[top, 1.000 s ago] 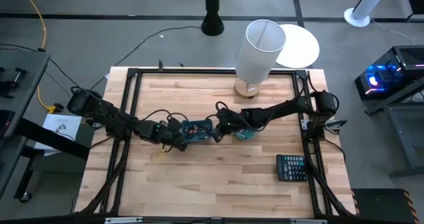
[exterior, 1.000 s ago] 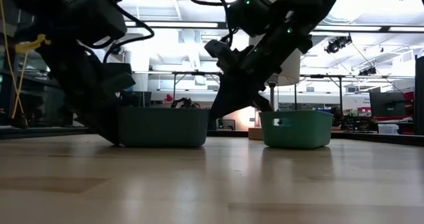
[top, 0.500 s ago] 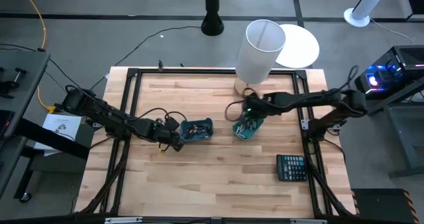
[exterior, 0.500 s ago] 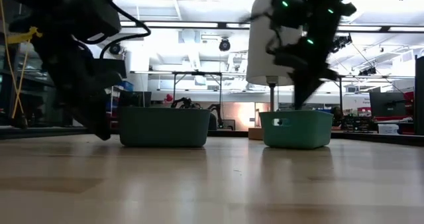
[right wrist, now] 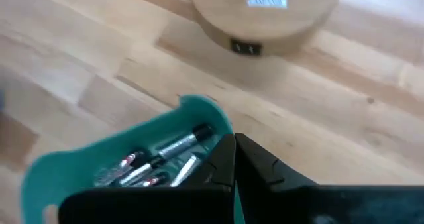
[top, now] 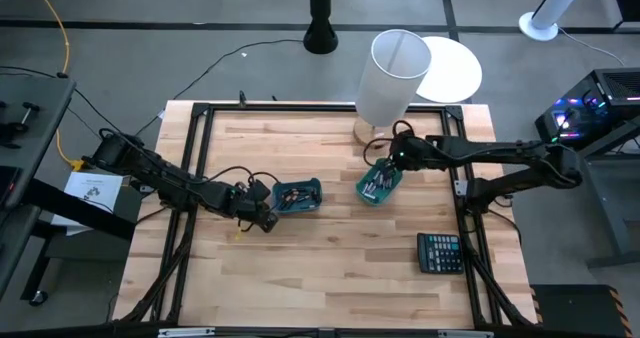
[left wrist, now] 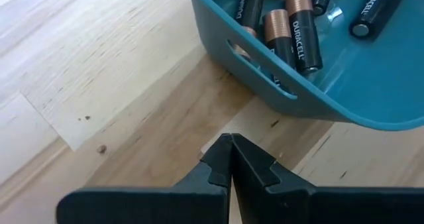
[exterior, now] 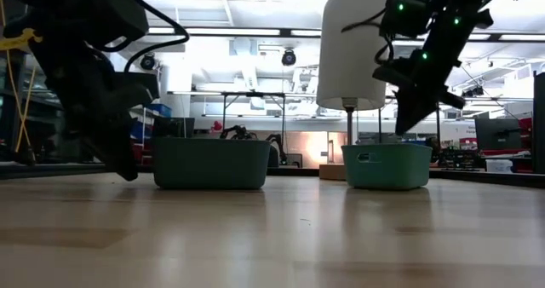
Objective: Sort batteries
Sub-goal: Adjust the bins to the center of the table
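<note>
While both arms reach toward the counter's middle, the left tool sits low just beside the left teal bin, on its outer side, fingers pressed together with nothing between them; the left wrist view shows the closed tips over bare wood just outside the bin wall. Dark, copper-topped batteries lie inside that bin. Right tool hangs above the far edge of the right teal bin, fingers also closed and holding nothing. In the right wrist view, silvery-light batteries lie in that bin, with the round wooden lamp base just beyond it. From the low view the right tool is clear above the bin rim, not touching. White lamp shade stands at the far side; black calculator lies near the right front corner, well apart from both bins.
</note>
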